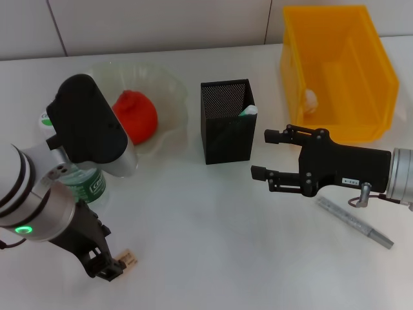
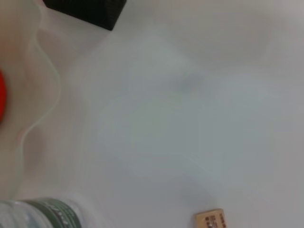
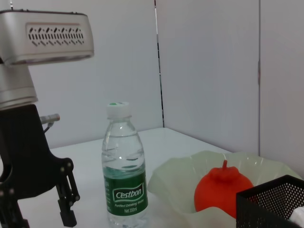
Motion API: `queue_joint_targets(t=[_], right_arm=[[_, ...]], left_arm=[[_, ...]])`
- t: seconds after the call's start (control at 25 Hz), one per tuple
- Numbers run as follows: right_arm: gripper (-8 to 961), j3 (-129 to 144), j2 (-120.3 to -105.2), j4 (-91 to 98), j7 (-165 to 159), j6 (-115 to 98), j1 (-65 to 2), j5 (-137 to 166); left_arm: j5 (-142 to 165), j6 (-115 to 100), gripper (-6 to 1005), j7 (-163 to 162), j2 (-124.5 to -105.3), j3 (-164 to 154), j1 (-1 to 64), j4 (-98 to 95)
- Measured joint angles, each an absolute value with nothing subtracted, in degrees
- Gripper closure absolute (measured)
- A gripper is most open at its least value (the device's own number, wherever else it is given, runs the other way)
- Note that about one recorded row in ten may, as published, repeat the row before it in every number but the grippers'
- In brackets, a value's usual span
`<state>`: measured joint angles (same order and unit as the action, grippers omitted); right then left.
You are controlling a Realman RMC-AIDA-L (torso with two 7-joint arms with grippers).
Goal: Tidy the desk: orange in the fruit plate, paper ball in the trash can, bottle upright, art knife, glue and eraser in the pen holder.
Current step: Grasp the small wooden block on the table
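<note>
Two tools work around the pen holder (image 1: 226,121): our right tool (image 1: 271,155) hovers just right of it with fingers spread and empty, while our left tool (image 1: 106,266) hangs low, well left and nearer us, just beside the eraser (image 1: 129,259), its fingers partly open. Bare desk (image 1: 206,239) lies open before the holder. Left of it stand the fruit plate (image 1: 169,97) holding the orange (image 1: 135,116) and the upright bottle (image 3: 124,166); the art knife (image 1: 353,222) lies right, the trash can (image 1: 335,71) behind.

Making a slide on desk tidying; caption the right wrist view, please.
Upright bottle beside the fruit plate holding the orange; left gripper nearby.
</note>
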<state>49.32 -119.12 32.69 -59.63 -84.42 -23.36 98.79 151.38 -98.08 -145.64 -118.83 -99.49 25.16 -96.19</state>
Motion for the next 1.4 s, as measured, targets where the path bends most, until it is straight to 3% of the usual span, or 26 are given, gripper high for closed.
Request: queue_joint_targets(t=[0.24, 0.44, 0.88, 1.4], right_arm=[[185, 49.32, -119.20, 32.69, -59.41, -84.38, -23.34, 98.79], [184, 49.30, -119.29, 32.69, -59.39, -84.37, -23.26, 98.79], [185, 49.30, -119.26, 32.70, -59.34, -84.37, -23.20, 98.79], [184, 49.31, -119.26, 32.70, -59.24, -84.32, -23.27, 98.79]], left_arm=[[151.60, -95.71, 347, -146.43, -119.04, -101.64, 25.62, -94.20], [151.67, -93.82, 172, -147.12, -119.10, -104.34, 26.02, -91.78], [152.20, -89.78, 184, -147.99, -119.05, -106.00, 26.16, -88.62], [152.50, -88.78, 332, -147.99, -119.00, -106.84, 26.46, -87.03]])
